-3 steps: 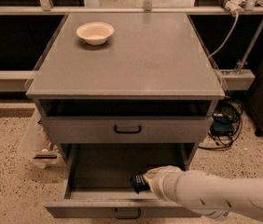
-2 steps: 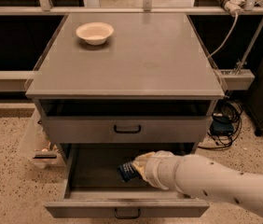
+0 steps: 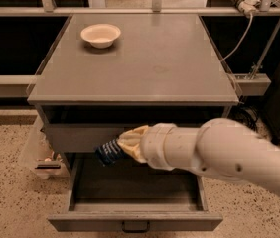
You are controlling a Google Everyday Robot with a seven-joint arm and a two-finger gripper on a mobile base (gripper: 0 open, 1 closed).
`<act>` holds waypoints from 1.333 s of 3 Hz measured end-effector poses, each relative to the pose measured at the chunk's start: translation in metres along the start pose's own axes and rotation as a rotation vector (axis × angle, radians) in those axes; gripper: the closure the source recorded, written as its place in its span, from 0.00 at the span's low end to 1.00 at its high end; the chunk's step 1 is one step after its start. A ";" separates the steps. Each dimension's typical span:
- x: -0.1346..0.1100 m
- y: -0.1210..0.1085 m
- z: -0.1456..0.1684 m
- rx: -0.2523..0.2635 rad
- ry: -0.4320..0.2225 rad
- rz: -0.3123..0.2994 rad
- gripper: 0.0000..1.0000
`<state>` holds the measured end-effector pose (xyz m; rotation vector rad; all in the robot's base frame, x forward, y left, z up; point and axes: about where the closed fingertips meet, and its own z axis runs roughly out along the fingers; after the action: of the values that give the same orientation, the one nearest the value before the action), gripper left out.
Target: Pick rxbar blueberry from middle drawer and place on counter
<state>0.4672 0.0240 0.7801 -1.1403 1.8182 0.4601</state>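
We see the gripper (image 3: 124,147), its fingers apparently pinching the bar (image 3: 109,152) above the open drawer (image 3: 135,221). The bar's long axis runs left and downward, and the bench (image 3: 145,68) lies higher.

**Overhead light, soft sheen, dark recesses**

Even light is falling from above, giving the counter (image 3: 179,68) a faint sheen near its middle. The cream bowl (image 3: 101,34) is casting a small soft shadow toward the front. The gap under the counter is sitting in deep shadow. The gripper (image 3: 125,147), clamping the rxbar blueberry (image 3: 108,152) above the open middle drawer (image 3: 135,221), is glowing warm cream. The arm (image 3: 229,152) is reading brightest, and the drawer floor is staying dim.
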 end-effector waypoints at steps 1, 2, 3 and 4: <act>-0.003 -0.009 -0.032 0.003 -0.025 0.064 1.00; -0.001 -0.007 -0.032 0.001 -0.020 0.061 1.00; -0.014 -0.018 -0.031 -0.014 -0.008 0.042 1.00; -0.055 -0.051 -0.039 0.005 0.035 -0.034 1.00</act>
<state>0.5001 -0.0006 0.8540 -1.1814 1.8262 0.4176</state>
